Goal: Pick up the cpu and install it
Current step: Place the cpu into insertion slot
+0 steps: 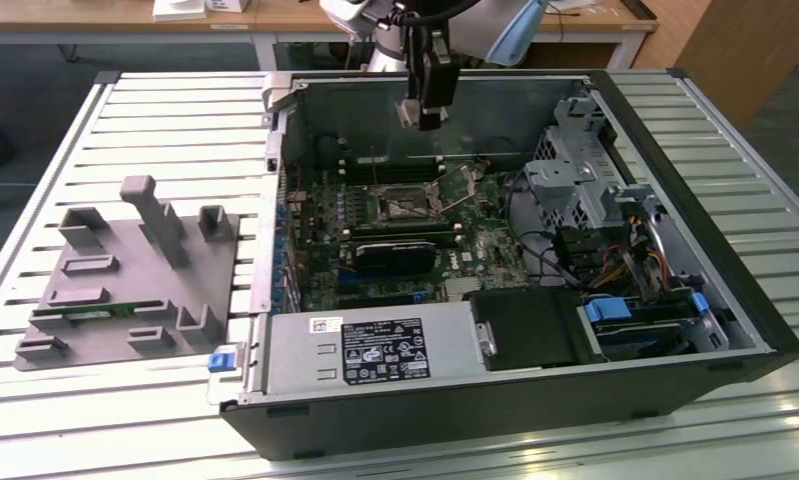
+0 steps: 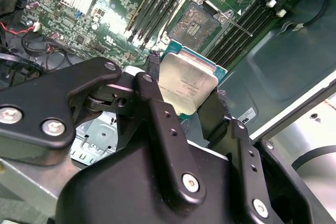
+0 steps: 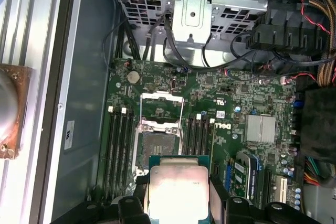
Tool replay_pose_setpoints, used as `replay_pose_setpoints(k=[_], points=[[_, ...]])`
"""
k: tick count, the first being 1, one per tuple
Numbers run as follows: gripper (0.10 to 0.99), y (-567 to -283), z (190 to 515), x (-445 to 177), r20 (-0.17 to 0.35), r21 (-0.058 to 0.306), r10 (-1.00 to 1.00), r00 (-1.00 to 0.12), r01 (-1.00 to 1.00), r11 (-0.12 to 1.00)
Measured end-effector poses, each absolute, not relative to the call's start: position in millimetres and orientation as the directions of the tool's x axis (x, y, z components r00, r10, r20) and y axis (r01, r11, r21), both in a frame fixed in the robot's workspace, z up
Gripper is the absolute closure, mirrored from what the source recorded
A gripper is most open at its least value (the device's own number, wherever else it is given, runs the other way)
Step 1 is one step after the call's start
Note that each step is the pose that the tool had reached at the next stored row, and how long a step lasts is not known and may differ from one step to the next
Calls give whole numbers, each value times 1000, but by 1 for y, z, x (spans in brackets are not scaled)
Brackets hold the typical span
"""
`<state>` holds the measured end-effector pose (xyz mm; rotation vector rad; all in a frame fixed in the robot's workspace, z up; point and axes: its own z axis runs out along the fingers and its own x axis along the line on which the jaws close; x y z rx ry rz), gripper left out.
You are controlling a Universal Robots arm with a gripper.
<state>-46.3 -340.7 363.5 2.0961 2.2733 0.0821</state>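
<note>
Inside an open desktop computer case lying on its side on a slatted metal table, my gripper hangs above the motherboard. Its two black fingers are pinched on the cpu, one on each opposite edge. The shiny silver top faces the second wrist view.

The cpu is in the air, clear of the board. In the first wrist view it sits just beside the open cpu socket and not yet over it. The socket's metal load frame is swung up, and the socket bed is bare. Black memory slots flank the socket on both sides.

In the exterior view, the arm comes down over the far wall of the case. A grey parts fixture lies on the table at the exterior view's left, close beside the case.

I judge the chip to be light, thin and stiff. Its smooth metal lid is probably slippery, so a grip on the thin pale edges seems right. The underside contacts and the socket pins are likely fragile. The chip should meet them flat and square, without pressing or sliding.
</note>
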Motion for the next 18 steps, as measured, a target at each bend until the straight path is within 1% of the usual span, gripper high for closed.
replay_pose_setpoints(k=[18], points=[[545, -341, 358, -46, 1, 72, 997, -81, 994, 81]])
